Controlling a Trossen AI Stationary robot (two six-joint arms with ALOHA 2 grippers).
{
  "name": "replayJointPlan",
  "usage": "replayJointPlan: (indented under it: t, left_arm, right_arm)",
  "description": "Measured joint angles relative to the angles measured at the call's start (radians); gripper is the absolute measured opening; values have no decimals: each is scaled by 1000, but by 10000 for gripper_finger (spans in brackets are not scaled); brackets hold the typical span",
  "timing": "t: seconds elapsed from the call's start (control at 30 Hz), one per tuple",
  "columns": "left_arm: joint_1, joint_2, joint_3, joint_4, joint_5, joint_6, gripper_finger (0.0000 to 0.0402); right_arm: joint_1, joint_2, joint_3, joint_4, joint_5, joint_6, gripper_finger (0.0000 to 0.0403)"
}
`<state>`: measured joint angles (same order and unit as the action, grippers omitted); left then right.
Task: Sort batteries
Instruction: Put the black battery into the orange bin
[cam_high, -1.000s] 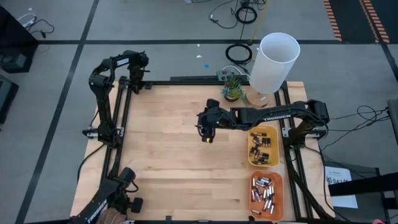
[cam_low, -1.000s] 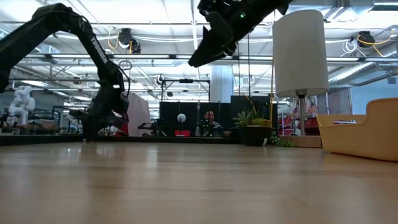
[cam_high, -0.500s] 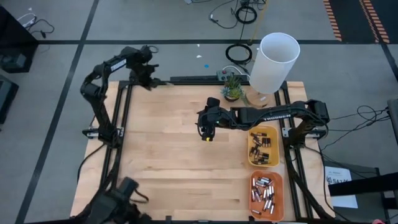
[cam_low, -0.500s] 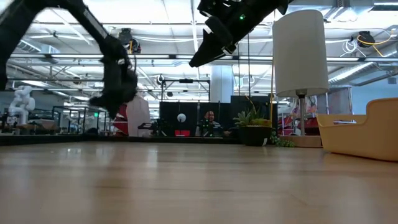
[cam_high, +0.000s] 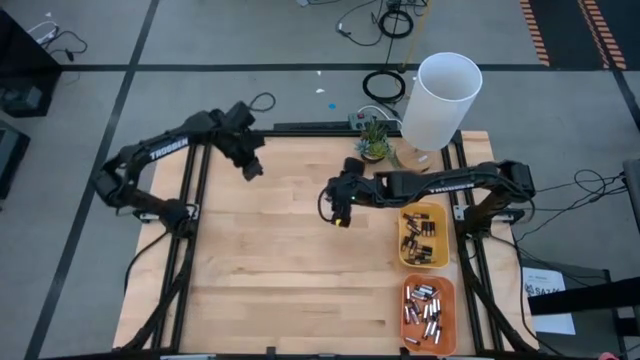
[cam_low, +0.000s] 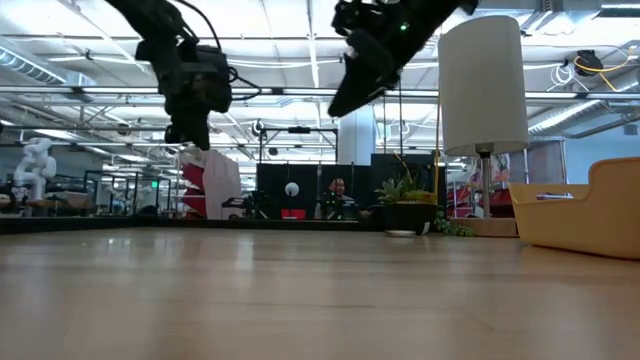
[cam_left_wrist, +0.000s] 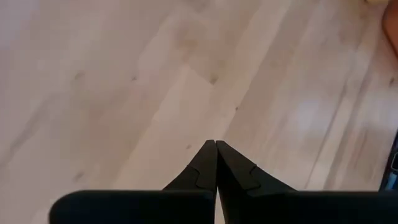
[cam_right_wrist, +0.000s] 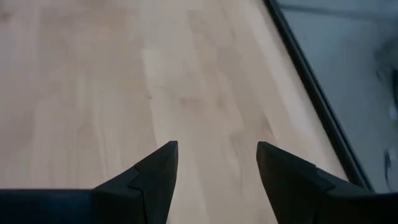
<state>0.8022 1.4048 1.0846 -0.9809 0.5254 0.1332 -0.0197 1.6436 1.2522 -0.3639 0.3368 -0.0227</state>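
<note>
Many batteries in trays | axes mixed, jumbled

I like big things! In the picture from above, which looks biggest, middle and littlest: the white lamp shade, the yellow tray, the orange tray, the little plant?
1. White lamp shade, though it stands taller, nearer the camera.
2. Yellow tray and orange tray: they look about alike.
3. Little plant.
</note>
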Motion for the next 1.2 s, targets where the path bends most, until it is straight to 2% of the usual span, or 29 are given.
replayJointPlan:
  t: [0.1, 0.17, 0.4, 0.53, 0.63, 0.7, 0.87, 1.03, 1.2]
  left_arm:
    - [-60, -60, -109, 146, 19, -30, 9]
    - [-104, -103, -194, 284, 23, -66, 9]
    - [-274, -229, -487, 944, 23, -232, 10]
    - [-412, -263, -640, 1335, 19, -308, 10]
    - [-498, -262, -725, 1543, -15, -330, 10]
    - [-537, -262, -759, 1624, -44, -322, 10]
    - [-556, -264, -760, 1657, -90, -279, 10]
    - [-556, -262, -758, 1652, -112, -254, 10]
    - [-565, -262, -757, 1579, -113, -306, 10]
  right_arm:
    - [8, -23, 2, -124, 63, 173, 210]
    - [10, -22, 2, -234, 58, 289, 210]
    - [13, 21, 0, -662, 57, 686, 210]
    - [-17, 40, 0, -762, 54, 781, 210]
    - [-59, 45, -2, -768, 48, 833, 210]
    - [-90, 45, -3, -790, 30, 853, 210]
    - [-146, 45, -4, -899, 11, 975, 210]
    - [-171, 45, -44, -958, 22, 1083, 210]
    - [-189, 45, -114, -954, -15, 1074, 210]
